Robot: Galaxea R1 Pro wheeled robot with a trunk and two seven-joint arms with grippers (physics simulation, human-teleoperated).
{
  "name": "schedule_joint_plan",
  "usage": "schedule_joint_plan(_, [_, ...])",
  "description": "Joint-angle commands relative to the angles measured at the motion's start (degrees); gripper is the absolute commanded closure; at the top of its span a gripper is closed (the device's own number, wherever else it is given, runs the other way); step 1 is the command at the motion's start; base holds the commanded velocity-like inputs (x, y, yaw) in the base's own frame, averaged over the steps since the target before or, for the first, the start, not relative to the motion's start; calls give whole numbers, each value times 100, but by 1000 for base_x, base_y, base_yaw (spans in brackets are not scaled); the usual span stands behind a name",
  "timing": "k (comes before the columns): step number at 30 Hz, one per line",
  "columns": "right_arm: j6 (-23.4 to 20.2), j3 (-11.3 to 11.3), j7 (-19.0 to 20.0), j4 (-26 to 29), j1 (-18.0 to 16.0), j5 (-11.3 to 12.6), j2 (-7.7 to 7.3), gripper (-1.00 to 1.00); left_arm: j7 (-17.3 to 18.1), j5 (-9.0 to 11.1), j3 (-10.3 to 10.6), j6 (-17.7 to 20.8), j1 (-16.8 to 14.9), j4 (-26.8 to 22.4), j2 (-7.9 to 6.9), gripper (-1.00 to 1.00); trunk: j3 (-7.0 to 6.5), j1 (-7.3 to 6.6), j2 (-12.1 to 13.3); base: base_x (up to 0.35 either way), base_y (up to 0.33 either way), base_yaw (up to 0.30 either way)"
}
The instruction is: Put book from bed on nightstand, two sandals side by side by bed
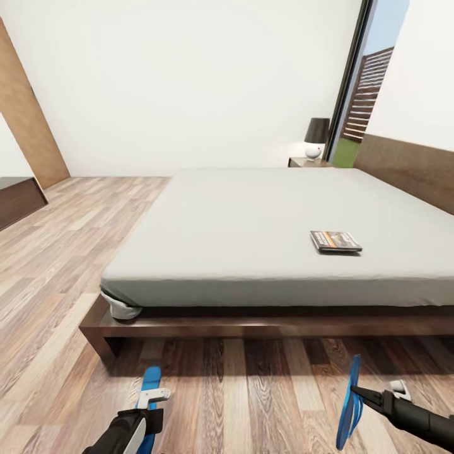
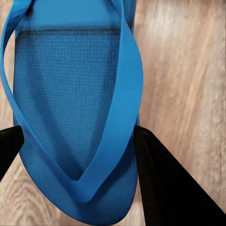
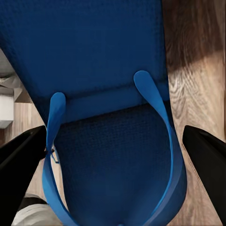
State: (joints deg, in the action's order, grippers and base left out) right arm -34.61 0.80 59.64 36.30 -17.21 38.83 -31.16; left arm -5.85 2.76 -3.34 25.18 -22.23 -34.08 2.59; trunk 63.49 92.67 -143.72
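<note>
Right gripper [image 1: 354, 392] pinching bright-blue sandal [image 1: 348, 413] edge-up.

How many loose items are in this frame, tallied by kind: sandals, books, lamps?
Blue sandals: 2, one in the left gripper, one on edge at the right gripper
Book: 1, on the bed
Lamp: 1, on the nightstand
Total: 4

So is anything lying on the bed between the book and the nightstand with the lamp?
Nothing visible does. The book lies alone on the off-white mattress, and the stretch of mattress between it and the nightstand at the far corner shows bare. The lamp stands on the nightstand's top.
</note>
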Motion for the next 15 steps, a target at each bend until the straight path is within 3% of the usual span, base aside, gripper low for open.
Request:
schedule_joint_plan(1, [-44, 109, 1, 0, -1, 28, -2, 100, -22, 23, -18, 31, -1, -11, 5, 100, 28, 1, -4, 0, 0, 0])
schedule_joint_plan(10, [-45, 237, -4, 0, -1, 28, 5, 100, -5, 33, -50, 51, -1, -60, -21, 100, 227, 24, -16, 0, 0, 0])
schedule_joint_plan(15, [-45, 237, -5, 0, -1, 28, 7, 100, -12, 22, -52, 308, -7, -598, -42, 100, 338, 37, -22, 0, 0, 0])
